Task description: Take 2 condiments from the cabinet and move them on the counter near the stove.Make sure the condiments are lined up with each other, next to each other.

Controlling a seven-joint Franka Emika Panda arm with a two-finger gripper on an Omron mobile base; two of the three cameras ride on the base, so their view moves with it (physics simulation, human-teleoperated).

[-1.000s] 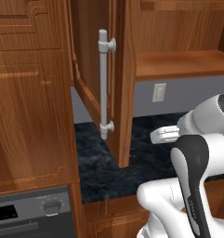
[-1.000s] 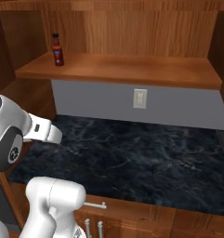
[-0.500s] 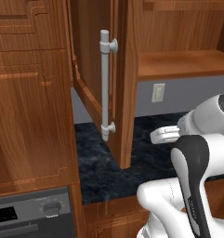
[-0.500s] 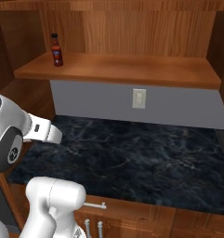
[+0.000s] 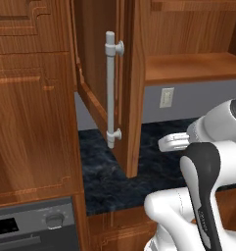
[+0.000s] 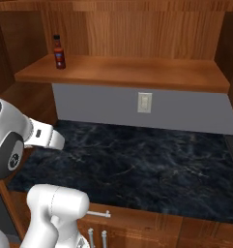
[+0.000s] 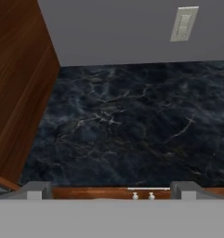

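Spread wide with nothing between its tips, the end effector (image 7: pixel 111 189) looks down over the dark marbled worktop (image 7: pixel 132 130), its two small grey fingertips (image 7: pixel 36 189) standing far apart at the near edge of the hand view. Below them lies bare stone, running back to a grey wall with a pale wall switch plate (image 7: pixel 183 23); a brown wooden panel (image 7: pixel 20 93) closes off the left side.

From the right base camera, the white arm (image 6: pixel 43 136) reaches out low over the left part of the worktop (image 6: pixel 137 169). Above it, a reddish-brown cabinet (image 6: pixel 137 29) stands open, and on its plank shelf (image 6: pixel 137 72), at the far left end, the dark red sauce bottle (image 6: pixel 59 52) with a black cap stands upright, well apart from the arm. The same switch plate (image 6: pixel 144 102) sits on the wall under the shelf. Grey drawer handles (image 6: pixel 98 213) show along the near front of the worktop.

From the left base camera, the cabinet door (image 5: pixel 102 88) is swung open toward the room, its long grey bar handle (image 5: pixel 111 88) upright. A dark oven front (image 5: pixel 31 228) with a knob sits at the lower left.
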